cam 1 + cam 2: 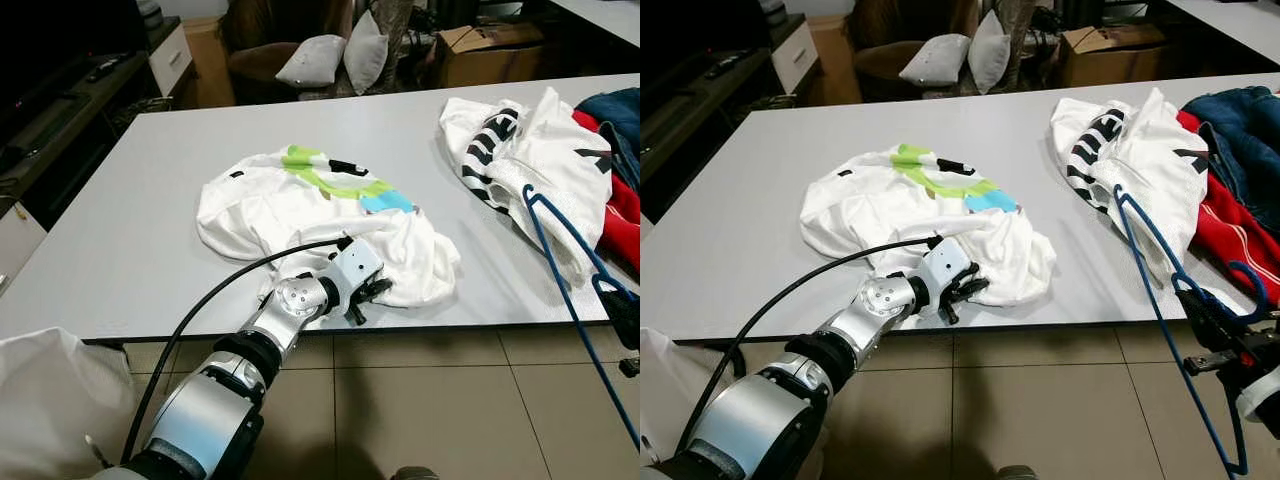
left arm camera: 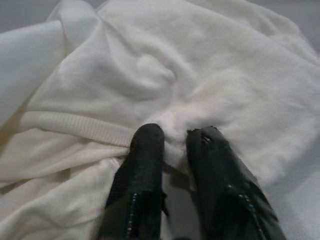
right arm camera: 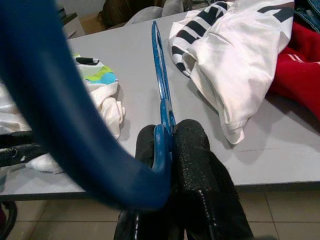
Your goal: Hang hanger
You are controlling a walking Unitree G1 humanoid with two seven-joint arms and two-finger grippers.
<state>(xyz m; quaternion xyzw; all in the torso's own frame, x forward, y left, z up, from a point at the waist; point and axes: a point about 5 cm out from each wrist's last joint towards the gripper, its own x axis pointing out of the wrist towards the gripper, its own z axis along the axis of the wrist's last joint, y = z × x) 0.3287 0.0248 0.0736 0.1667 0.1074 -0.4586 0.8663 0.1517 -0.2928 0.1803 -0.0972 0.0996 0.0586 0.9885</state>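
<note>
Illegible black lettering on white garment point(image 1: 1110, 150)

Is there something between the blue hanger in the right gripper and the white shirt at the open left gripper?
Nothing visible. Bare table lies between the blue hanger, shut in the right gripper, and the white shirt at the open left gripper.

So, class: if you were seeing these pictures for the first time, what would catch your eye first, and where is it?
First, the white shirt with green and blue print, crumpled at the near edge of the grey table, with the left gripper open at its ribbed hem. Next, the blue hanger, clamped in the right gripper at the right, beside a pile of white, red and denim clothes.
</note>
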